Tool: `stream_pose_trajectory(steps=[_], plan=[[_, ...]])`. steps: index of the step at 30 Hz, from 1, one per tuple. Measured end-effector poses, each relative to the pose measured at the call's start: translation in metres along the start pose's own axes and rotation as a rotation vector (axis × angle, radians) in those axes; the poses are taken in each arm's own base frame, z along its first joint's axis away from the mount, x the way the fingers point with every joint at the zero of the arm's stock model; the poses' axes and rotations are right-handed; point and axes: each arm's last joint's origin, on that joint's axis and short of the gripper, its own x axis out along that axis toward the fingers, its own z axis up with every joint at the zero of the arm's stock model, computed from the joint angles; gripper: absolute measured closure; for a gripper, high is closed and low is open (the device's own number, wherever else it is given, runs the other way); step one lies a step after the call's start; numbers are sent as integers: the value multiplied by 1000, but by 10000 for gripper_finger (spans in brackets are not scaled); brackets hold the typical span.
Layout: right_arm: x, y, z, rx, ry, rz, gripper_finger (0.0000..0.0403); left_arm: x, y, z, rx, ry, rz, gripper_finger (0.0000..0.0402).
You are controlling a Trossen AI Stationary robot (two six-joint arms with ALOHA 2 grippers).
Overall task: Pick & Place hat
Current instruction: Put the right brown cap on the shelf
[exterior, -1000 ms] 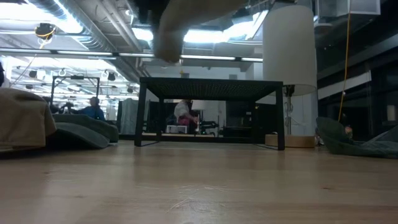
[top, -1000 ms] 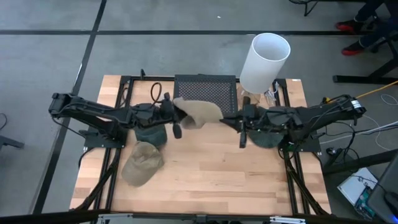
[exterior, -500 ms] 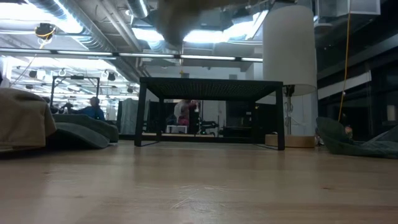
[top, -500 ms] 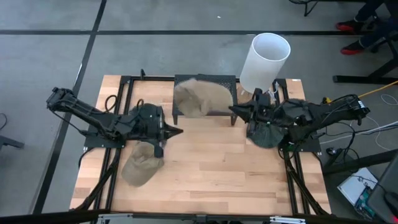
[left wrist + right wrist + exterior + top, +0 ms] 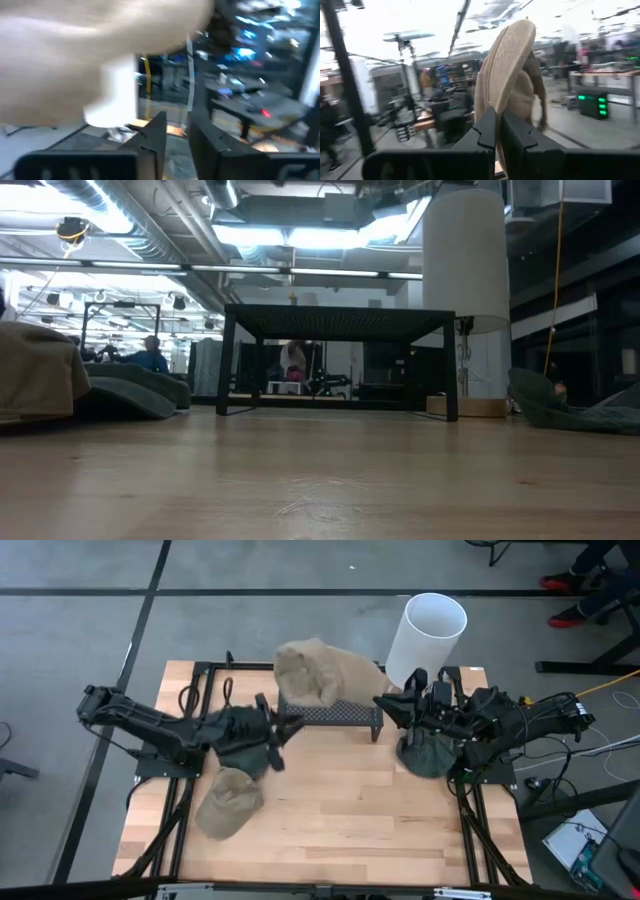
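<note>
The right gripper is clamped on the tan hat's brim, holding it above the black mesh stand — lower squarely before releasing. The left gripper, probably slightly parted, waits nearby.

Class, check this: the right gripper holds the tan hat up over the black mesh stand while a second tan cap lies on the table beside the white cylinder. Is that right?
One slip: the second tan cap lies near the left arm, far from the white cylinder, as the high view shows. The right gripper does hold the tan hat over the black mesh stand.
</note>
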Motion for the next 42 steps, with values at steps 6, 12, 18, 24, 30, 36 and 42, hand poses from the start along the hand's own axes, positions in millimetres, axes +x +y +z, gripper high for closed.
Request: stream_pose_trajectory(steps=[6,12,18,24,30,36,42], plan=[[-3,3,10,59,-73,125,389,16,27,-3,-64,24,-24,248],[-6,5,30,139,-113,239,389,31,26,-21,75,76,-203,218],[-6,10,21,279,96,360,389,37,14,-28,302,6,-273,258],[-9,14,12,378,251,470,389,33,9,-26,385,-58,-570,313],[-14,20,2,390,371,503,389,32,15,-22,352,-92,-741,354],[-12,18,-6,360,411,397,389,25,10,-11,327,-221,-981,385],[-6,20,-9,317,373,359,389,23,6,-12,257,-182,-1051,399]])
